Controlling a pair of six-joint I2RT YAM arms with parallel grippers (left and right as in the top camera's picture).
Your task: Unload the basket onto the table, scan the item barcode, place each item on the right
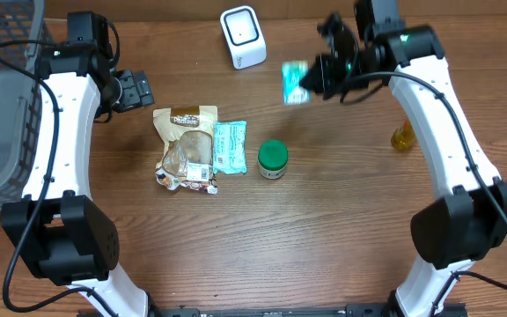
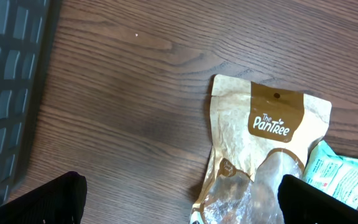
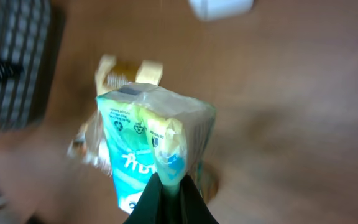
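Note:
My right gripper (image 1: 315, 77) is shut on a teal and white packet (image 1: 296, 83), holding it in the air a little to the right of the white barcode scanner (image 1: 243, 37). The right wrist view is blurred. It shows the packet (image 3: 148, 137) pinched by its folded edge between my closed fingers (image 3: 169, 193), with the scanner (image 3: 219, 6) at the top edge. My left gripper (image 1: 135, 89) hangs wide open at the upper left with nothing between its fingers (image 2: 48, 199). It hovers over the wood beside a tan snack bag (image 2: 260, 143).
The tan snack bag (image 1: 187, 145), a second teal packet (image 1: 230, 146) and a green-lidded jar (image 1: 273, 159) lie mid-table. A small yellow bottle (image 1: 403, 136) stands by the right arm. A grey basket (image 1: 3, 97) fills the left edge.

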